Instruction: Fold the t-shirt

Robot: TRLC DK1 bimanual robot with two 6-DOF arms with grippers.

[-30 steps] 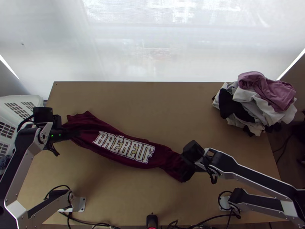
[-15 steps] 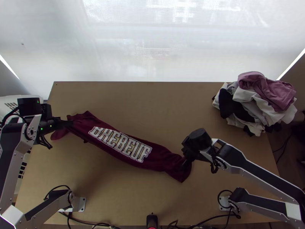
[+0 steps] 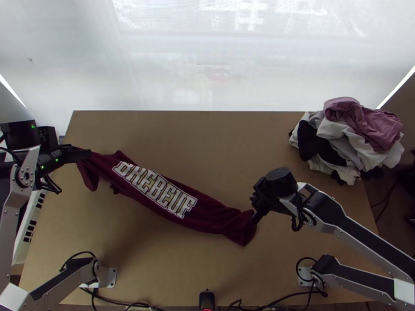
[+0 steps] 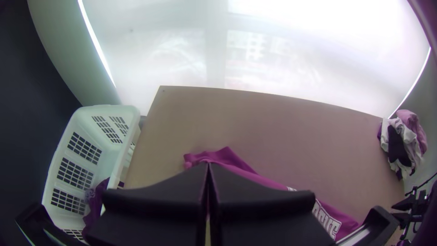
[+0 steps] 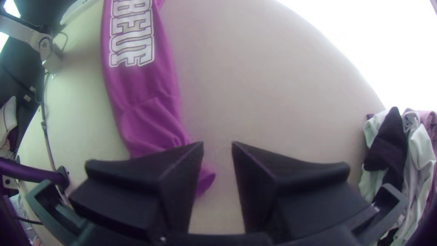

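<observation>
A dark maroon t-shirt [image 3: 155, 189] with white lettering lies as a long narrow folded strip, slanting from the table's left edge to right of centre. At its left end, my left gripper [image 3: 89, 154] is shut on the cloth, which looks raised there. In the left wrist view, the fingers of my left gripper [image 4: 208, 165] are pressed together above the shirt [image 4: 264, 180]. My right gripper [image 3: 255, 220] is at the shirt's right end. The right wrist view shows my right gripper [image 5: 218, 145] open, with the end of the shirt [image 5: 150, 114] beside and partly beneath one finger.
A pile of clothes [image 3: 347, 140], pink, white and black, sits at the table's back right corner. A white laundry basket [image 4: 127, 159] with some cloth inside stands beyond the left edge of the wooden table [image 3: 207, 140]. A small black device [image 3: 206, 300] is at the near edge.
My left gripper has moved left and up the picture, drawing the shirt's left end along. My right gripper has opened up off the shirt and shifted slightly; the lettering has slid left.
</observation>
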